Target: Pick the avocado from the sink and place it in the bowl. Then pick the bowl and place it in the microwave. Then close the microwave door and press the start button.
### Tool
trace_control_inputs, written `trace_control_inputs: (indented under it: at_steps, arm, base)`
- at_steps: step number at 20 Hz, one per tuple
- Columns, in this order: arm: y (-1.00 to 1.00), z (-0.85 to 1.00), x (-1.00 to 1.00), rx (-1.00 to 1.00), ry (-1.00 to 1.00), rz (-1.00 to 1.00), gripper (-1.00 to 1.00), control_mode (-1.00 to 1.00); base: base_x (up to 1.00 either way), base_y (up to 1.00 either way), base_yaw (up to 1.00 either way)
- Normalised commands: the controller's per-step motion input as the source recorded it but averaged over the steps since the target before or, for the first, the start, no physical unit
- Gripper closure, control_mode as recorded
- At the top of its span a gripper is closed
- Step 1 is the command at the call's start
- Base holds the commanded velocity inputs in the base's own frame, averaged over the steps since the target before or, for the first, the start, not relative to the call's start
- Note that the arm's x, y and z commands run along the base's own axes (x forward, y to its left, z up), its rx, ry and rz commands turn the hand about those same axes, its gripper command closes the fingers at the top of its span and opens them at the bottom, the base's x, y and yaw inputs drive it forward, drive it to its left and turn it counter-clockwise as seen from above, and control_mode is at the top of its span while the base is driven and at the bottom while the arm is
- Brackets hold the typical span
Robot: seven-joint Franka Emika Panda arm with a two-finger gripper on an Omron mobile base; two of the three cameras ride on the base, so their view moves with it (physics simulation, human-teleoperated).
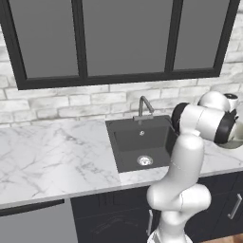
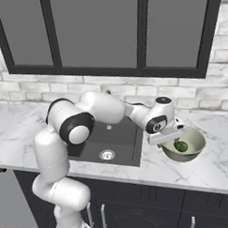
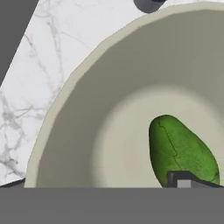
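Pictured over a marble counter (image 2: 216,163) beneath a dark-framed window (image 2: 107,31): white robot arm (image 2: 101,109) reaching across the dark sink (image 2: 119,144) to the bowl (image 2: 195,152) standing on the counter just right of the basin. Avocado (image 2: 181,146) lying inside the bowl, on the bottom, toward the side nearer the gripper (image 2: 169,138). First step of the task apparently complete, with the fruit out of the sink and resting free in the bowl.

Gripper hanging at the bowl's left rim, fingers spread wide and clamped on nothing. In the hand view, avocado (image 3: 181,151) sitting just past the right fingertip (image 3: 183,180), right beside it or possibly touching; hard to say which. Long axis of the fruit running diagonally across the bowl floor (image 3: 118,148), narrow end pointing away from the finger. Bowl rim (image 3: 65,94) curving well off to the other side, marble beyond it.

Next move likely turning on that rim rather than the fruit: a grasp of the bowl wall, one finger inside and one outside, calling for the hand only to lower and close. Risk worth noting: an inside finger nudging the fruit, or a one-sided pinch tipping the bowl. Microwave still to come.
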Motion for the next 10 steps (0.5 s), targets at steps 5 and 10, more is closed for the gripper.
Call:
trace_control_inputs:
  at_steps: [5, 10]
  arm:
    - [-0.11, -0.43, 0.0, 0.0, 0.0, 0.0, 1.0, -1.0]
    - [0.04, -0.2, -0.05, -0.02, 0.0, 0.0, 1.0, -1.0]
  base:
    - [0.0, 0.0, 0.0]
    - [0.0, 0.0, 0.0]
